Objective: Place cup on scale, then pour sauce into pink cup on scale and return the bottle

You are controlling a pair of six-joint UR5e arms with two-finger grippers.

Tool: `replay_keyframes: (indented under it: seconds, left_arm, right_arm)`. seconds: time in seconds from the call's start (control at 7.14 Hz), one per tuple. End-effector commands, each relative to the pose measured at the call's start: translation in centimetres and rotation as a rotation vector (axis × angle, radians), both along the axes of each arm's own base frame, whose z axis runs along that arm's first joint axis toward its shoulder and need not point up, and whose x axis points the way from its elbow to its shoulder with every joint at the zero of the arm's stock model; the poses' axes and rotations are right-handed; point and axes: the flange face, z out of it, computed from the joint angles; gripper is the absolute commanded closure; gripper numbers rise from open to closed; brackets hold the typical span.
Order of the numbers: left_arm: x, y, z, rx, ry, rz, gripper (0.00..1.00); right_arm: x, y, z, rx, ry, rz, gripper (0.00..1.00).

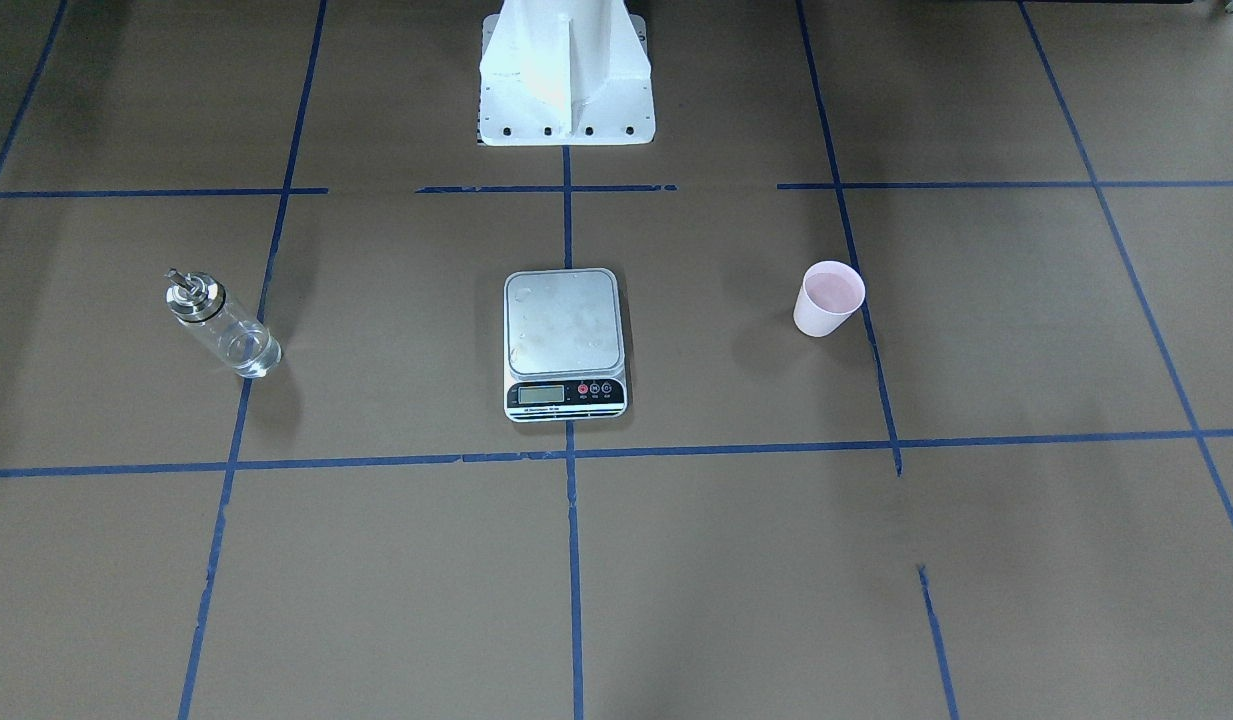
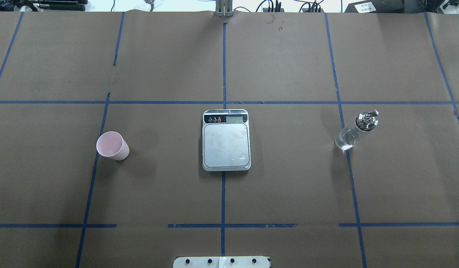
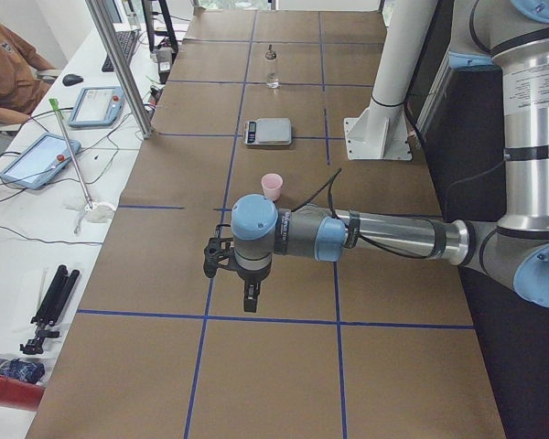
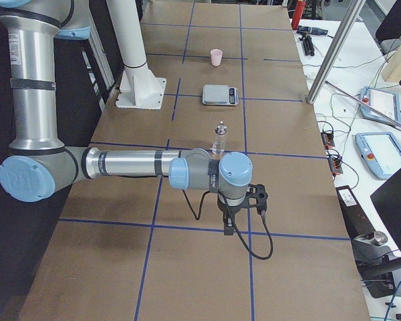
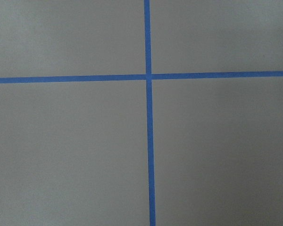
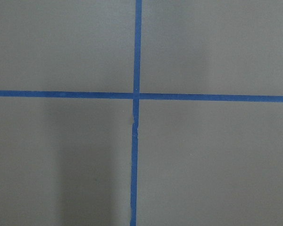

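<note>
The pink cup (image 1: 828, 298) (image 2: 112, 145) stands upright on the brown paper, on my left side and well apart from the scale (image 1: 564, 340) (image 2: 226, 140) at the table's middle. The scale's silver platform is bare. On my right side stands the clear glass bottle (image 1: 221, 322) (image 2: 356, 130) with its silver spout; the sauce inside it barely shows. My left gripper (image 3: 250, 300) hangs over a tape cross, beyond the cup (image 3: 272, 186) from the scale. My right gripper (image 4: 228, 226) hangs beyond the bottle (image 4: 220, 138) from the scale. Whether either is open, I cannot tell.
The white robot pedestal (image 1: 566, 70) stands behind the scale. Blue tape lines grid the paper. Along the operators' side runs a white desk with tablets (image 3: 41, 157), a metal post (image 3: 119, 64) and a seated person (image 3: 5, 64).
</note>
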Motion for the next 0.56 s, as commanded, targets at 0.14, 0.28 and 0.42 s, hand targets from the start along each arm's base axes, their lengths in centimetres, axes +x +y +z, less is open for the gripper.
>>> replay_keyframes:
  seconds: [0.14,0.28,0.42]
  left_arm:
    - [0.1,-0.5,-1.9,0.033,-0.001,-0.002,0.0]
    - [0.1,-1.0,-4.3,0.062,-0.006,-0.014,0.0]
    - [0.4,-1.2,-7.1,0.061,0.003,-0.066,0.0]
  right_arm:
    - [-0.1,0.1,-0.1,0.0,-0.012,0.002,0.0]
    - [-0.1,0.0,-0.1,-0.001,-0.014,0.003,0.0]
    - [-0.1,0.0,-0.4,0.003,-0.014,0.003,0.0]
